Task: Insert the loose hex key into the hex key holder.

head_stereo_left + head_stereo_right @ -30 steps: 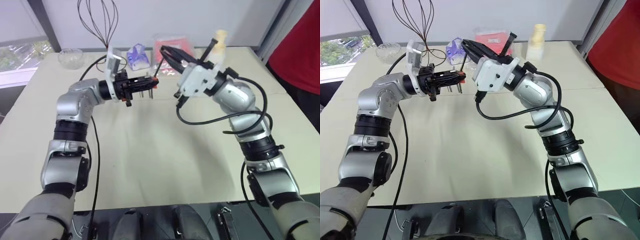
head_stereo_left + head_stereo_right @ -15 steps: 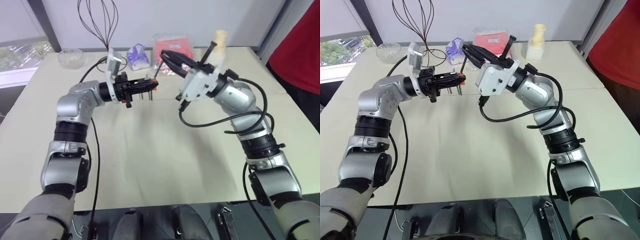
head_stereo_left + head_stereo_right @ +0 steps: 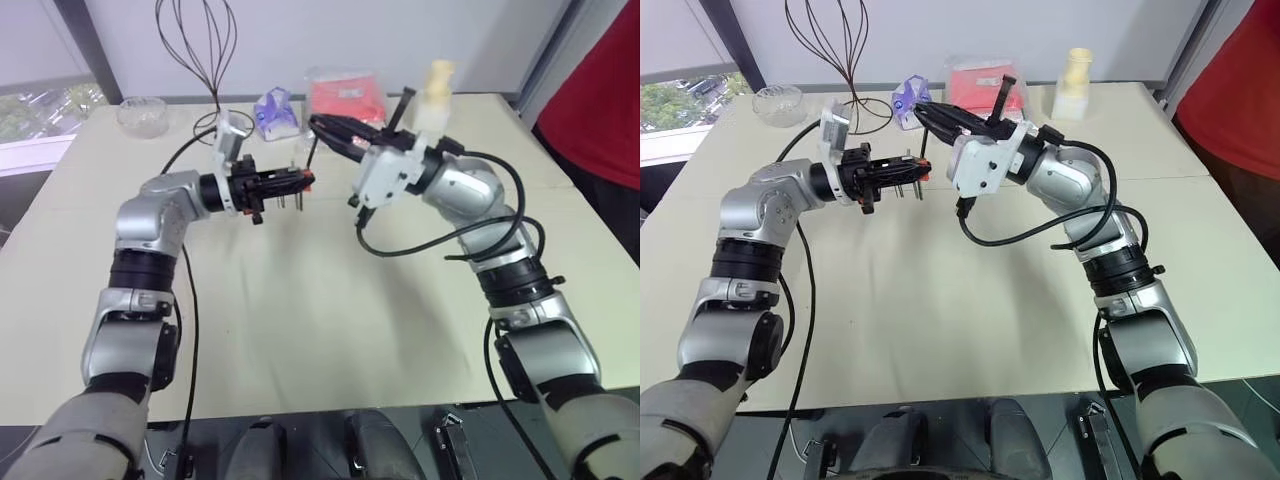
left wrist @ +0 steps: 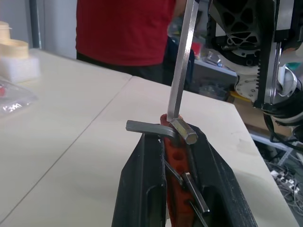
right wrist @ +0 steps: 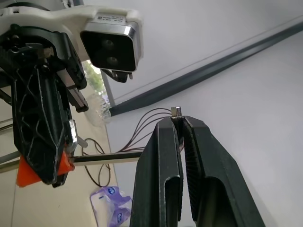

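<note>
Red-orange hex key holder (image 4: pixel 176 153) level in left tool (image 3: pixel 290 183); loose hex key (image 4: pixel 181 71) upright.

A pale cream surface (image 3: pixel 300 330) stands against a plain white wall (image 3: pixel 300 40), with a dark window frame (image 3: pixel 85 45) and daylight over green foliage at the window (image 3: pixel 45 105) to the robot's left, a person in red at far right
</note>
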You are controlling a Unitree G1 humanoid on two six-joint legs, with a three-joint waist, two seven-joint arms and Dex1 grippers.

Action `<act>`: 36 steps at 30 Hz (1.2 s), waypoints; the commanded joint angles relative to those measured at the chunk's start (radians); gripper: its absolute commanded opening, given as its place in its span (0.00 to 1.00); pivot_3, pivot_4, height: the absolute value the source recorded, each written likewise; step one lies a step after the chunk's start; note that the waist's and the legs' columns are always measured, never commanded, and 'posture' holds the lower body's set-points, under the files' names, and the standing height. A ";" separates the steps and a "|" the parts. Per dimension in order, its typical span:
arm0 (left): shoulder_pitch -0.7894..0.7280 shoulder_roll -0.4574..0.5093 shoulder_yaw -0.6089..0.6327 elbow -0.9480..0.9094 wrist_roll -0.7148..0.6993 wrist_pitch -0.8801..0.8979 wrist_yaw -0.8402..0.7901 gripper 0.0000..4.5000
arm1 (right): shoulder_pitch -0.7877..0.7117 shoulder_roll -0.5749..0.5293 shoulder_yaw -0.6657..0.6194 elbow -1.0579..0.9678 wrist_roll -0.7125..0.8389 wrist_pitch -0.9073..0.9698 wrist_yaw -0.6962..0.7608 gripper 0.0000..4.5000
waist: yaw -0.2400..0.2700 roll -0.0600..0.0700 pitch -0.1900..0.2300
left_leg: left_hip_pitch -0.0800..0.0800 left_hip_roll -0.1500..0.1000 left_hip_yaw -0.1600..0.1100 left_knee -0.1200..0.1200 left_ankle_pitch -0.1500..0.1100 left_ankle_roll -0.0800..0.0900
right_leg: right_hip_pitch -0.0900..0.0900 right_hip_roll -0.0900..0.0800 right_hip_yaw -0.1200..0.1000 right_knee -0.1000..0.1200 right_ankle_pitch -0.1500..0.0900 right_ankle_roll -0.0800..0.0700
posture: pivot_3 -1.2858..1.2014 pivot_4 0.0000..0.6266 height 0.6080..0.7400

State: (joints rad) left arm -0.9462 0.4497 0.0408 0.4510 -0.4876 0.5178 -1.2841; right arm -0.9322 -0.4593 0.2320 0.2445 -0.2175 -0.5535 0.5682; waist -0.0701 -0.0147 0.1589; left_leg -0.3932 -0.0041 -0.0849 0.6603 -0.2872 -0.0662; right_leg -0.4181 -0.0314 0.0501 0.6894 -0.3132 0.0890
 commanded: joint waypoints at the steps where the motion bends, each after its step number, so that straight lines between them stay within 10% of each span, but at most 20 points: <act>1: -0.033 0.000 0.024 -0.074 -0.028 -0.034 -0.008 0.00 | -0.010 0.025 0.043 0.010 0.004 -0.016 0.042 0.00 | 0.000 0.000 0.000 | 0.000 0.000 0.000 0.000 0.000 0.000 | 0.000 0.000 0.000 0.000 0.000 0.000 | 0.52 0.24 1.00; 32: -0.006 -0.012 0.021 -0.093 -0.013 -0.055 0.002 0.00 | -0.061 0.128 0.043 0.057 0.018 -0.009 0.088 0.00 | 0.000 0.000 0.000 | 0.000 0.000 0.000 0.001 0.000 0.000 | 0.000 0.000 0.000 0.001 0.000 0.000 | 0.52 0.24 1.00; 36: -0.008 -0.017 0.020 -0.083 -0.006 -0.065 0.003 0.00 | -0.054 0.135 0.035 0.047 0.020 -0.003 0.078 0.35 | -0.003 0.000 0.000 | 0.000 0.000 0.000 0.001 0.000 0.000 | 0.000 0.000 0.000 0.001 0.000 0.000 | 0.52 0.24 1.00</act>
State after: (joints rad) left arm -0.9222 0.4208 0.0441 0.4104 -0.4708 0.4750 -1.2790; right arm -0.9758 -0.3245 0.2730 0.3351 -0.2127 -0.5488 0.6480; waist -0.0731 -0.0146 0.1590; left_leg -0.3931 -0.0037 -0.0848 0.6610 -0.2872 -0.0662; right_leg -0.4185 -0.0312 0.0502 0.6906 -0.3132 0.0890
